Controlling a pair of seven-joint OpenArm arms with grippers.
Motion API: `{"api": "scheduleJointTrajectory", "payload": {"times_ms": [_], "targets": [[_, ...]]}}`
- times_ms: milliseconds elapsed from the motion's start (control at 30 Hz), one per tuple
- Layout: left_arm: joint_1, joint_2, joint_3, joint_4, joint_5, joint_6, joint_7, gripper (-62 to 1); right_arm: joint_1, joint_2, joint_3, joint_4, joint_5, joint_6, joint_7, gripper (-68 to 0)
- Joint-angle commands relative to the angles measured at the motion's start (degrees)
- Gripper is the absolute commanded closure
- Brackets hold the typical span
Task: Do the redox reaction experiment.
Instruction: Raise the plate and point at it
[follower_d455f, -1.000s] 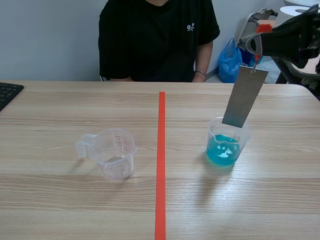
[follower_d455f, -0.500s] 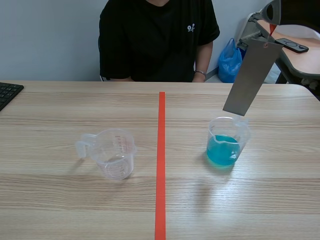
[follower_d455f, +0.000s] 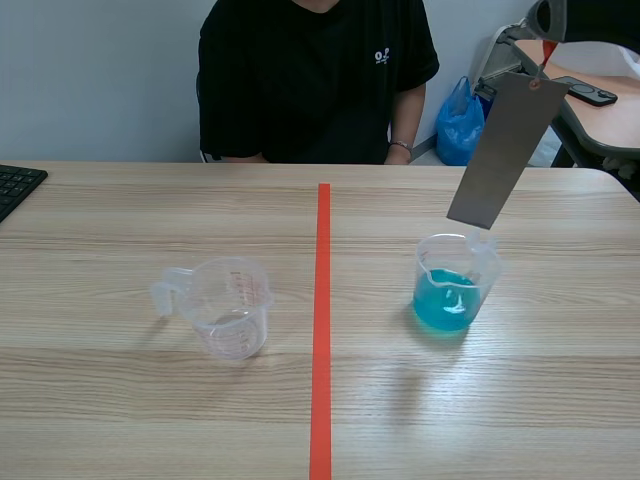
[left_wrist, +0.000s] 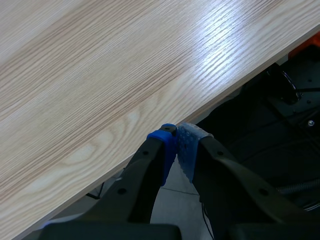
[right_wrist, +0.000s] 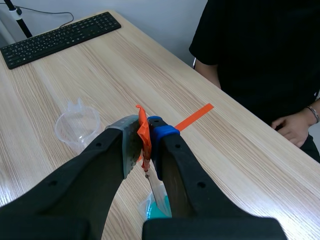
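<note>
While one person (follower_d455f: 310, 80) sits behind the table (follower_d455f: 120, 400), we hold one metal strip (follower_d455f: 505, 150) tilted over the cup of blue liquid (follower_d455f: 452, 285), our right gripper (right_wrist: 145, 137) clamped on its orange tab (right_wrist: 143, 125). A second cup (follower_d455f: 232, 305) stands empty across the tape line; our left gripper (left_wrist: 176, 142) is closed on nothing.

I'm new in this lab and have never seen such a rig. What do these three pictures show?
A robot with two arms, each ending in a two-finger gripper. The wide picture looks across the table from between the arms; a person sits opposite. The other two come from cameras on the wrists. On the table stand an empty clear cup and a cup of blue liquid, a red tape line between them, a keyboard at one corner. The right gripper is shut on an orange tag from which a metal strip hangs tilted above the blue cup. The left gripper is shut on nothing, near the table's edge.
</note>
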Motion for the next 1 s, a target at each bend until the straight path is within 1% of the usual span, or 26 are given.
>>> {"api": "scheduleJointTrajectory", "payload": {"times_ms": [0, 100, 267, 333, 500, 533, 633, 700, 833, 967], "targets": [[-0.04, -2.89, -0.42, 1.11, -2.38, -0.42, -0.72, -4.1, 0.98, 0.92, 0.98, 0.52, 1.09, -0.02, 0.59, -1.5], [-1.62, -6.95, -0.44, 0.70, -6.08, -1.70, 0.37, -4.1, 0.98, 0.92, 0.98, 0.52, 1.09, -0.02, 0.48, -1.5], [-8.46, -13.97, -0.42, -2.69, -10.64, -6.14, 2.82, -4.1, 0.98, 0.90, 0.98, 0.52, 1.09, -0.02, 0.46, -1.5], [-12.37, -16.00, -0.42, -4.37, -11.47, -8.28, 3.58, -4.1, 0.98, 0.90, 0.98, 0.52, 1.09, -0.02, 0.46, -1.5], [-23.43, -19.02, -0.33, -8.20, -11.41, -14.58, 3.76, -4.1, 0.98, 0.90, 0.98, 0.52, 1.09, -0.02, 0.46, -1.5], [-25.70, -19.32, -0.24, -8.92, -11.39, -15.06, 3.78, -4.1, 0.98, 0.90, 0.98, 0.52, 1.09, -0.02, 0.46, -1.5], [-32.37, -19.93, 1.05, -10.84, -11.15, -15.06, 4.50, -4.1, 0.98, 0.90, 0.98, 0.52, 1.09, -0.02, 0.46, -1.5], [-37.07, -20.06, 3.43, -12.15, -11.15, -15.06, 7.02, -4.0, 0.98, 0.90, 0.98, 0.52, 1.09, -0.02, 0.46, -1.5], [-46.12, -20.02, 11.17, -15.56, -11.15, -15.06, 12.94, -4.0, 0.98, 0.90, 0.98, 0.52, 1.09, -0.02, 0.46, -1.5], [-54.25, -19.39, 19.96, -19.67, -11.50, -15.06, 15.69, -4.0, 0.98, 0.90, 0.98, 0.52, 1.09, -0.02, 0.44, -1.5]]}}
